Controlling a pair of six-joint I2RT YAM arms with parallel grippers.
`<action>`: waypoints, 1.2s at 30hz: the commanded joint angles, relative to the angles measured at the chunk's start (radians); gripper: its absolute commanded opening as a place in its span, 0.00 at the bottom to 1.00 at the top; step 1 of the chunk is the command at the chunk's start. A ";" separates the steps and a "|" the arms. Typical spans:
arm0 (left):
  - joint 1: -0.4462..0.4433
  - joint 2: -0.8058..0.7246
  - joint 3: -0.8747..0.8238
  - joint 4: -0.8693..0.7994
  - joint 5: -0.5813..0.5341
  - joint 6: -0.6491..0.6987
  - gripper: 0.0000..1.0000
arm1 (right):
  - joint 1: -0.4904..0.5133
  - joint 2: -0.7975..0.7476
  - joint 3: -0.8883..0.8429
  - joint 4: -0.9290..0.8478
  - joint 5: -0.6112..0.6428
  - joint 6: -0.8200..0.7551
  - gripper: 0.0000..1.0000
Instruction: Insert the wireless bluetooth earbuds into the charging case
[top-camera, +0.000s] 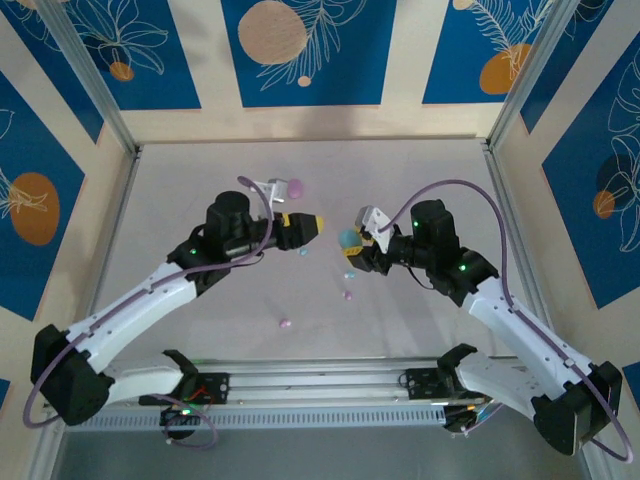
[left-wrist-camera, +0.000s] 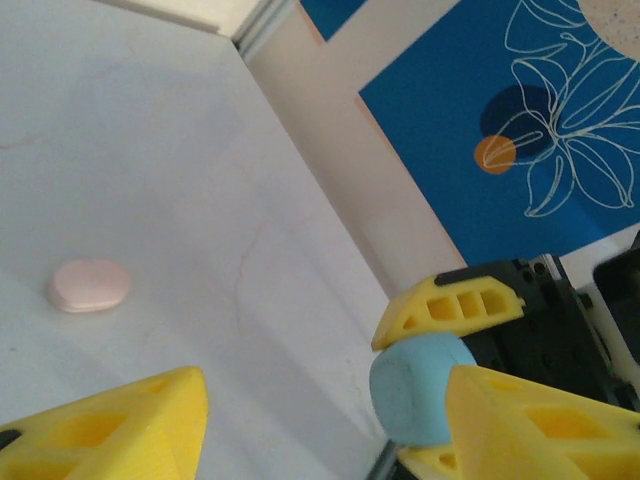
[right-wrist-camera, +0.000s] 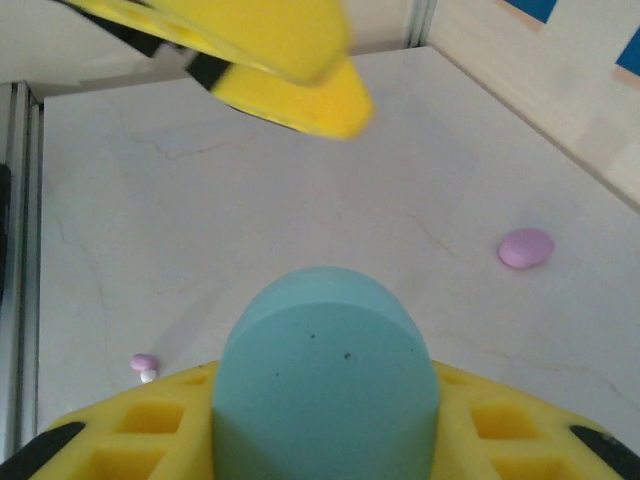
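Earbuds are lying loose on the table, around the middle and toward the near side. A pale blue bud sits just near of the left gripper. Two more are just near of the right gripper, and the nearer of those is the purple bud. A pinkish bud is off on its own, nearer and further left.

Left gripper's fingers are spread wide with nothing between them, just bare table in the gap. Right gripper is clamped on the light blue case, one yellow finger on each side. The two grippers face each other tip to tip, close but apart. A pinkish oval case lies on the table just far of the left gripper.
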 joint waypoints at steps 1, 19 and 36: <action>-0.028 0.052 0.047 0.060 0.102 -0.034 0.64 | 0.016 0.007 -0.010 0.023 0.011 -0.107 0.29; -0.076 0.176 0.125 0.032 0.114 0.005 0.53 | 0.008 0.066 -0.026 0.171 0.044 -0.086 0.30; -0.090 0.160 0.095 0.022 0.038 -0.062 0.10 | 0.024 -0.006 -0.086 0.261 0.051 -0.044 0.36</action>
